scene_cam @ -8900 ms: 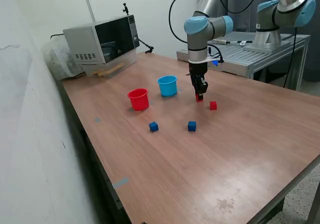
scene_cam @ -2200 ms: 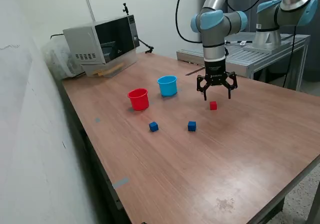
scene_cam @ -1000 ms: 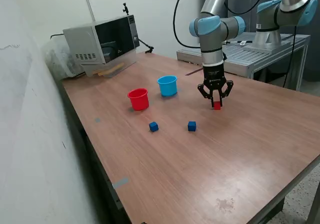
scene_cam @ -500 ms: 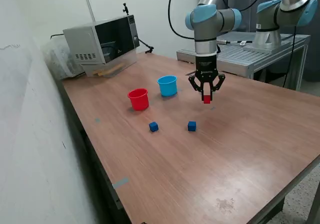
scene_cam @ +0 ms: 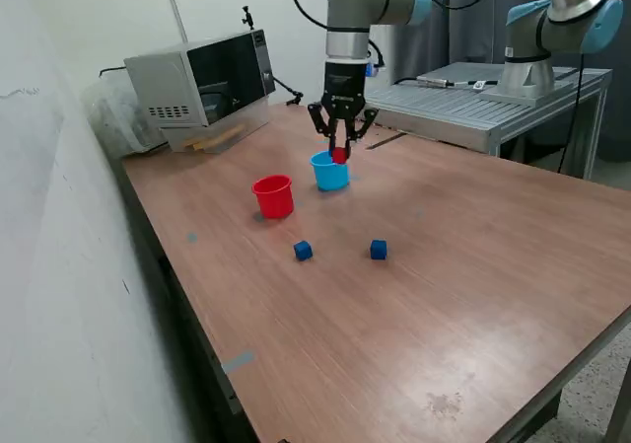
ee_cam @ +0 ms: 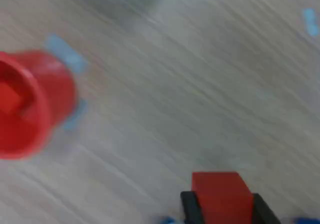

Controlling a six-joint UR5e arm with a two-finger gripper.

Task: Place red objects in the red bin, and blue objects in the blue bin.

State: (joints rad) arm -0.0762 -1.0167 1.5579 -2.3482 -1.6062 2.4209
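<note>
My gripper [scene_cam: 340, 153] is shut on a small red cube [scene_cam: 339, 155] and hangs well above the table, nearer the exterior camera than the light blue cup [scene_cam: 331, 174], the blue bin. In the blurred wrist view the same red cube [ee_cam: 222, 193] sits between dark fingers [ee_cam: 189, 207]. The red cup [scene_cam: 273, 196], the red bin, stands toward the exterior view's left of the blue one. The wrist view shows this red cup [ee_cam: 47, 107] with another red cube [ee_cam: 10, 97] lying inside. Two dark blue cubes [scene_cam: 303, 252] [scene_cam: 379, 250] rest on the table nearer the camera.
A microwave [scene_cam: 202, 83] stands at the back left of the wooden table [scene_cam: 454, 295]. A second robot arm [scene_cam: 552, 24] is mounted on a metal platform [scene_cam: 483, 93] behind the table at the exterior view's right. A white wall runs along the left.
The gripper came down open over a red cube on the table, shut on it, lifted it, and carried it toward the exterior view's left.
</note>
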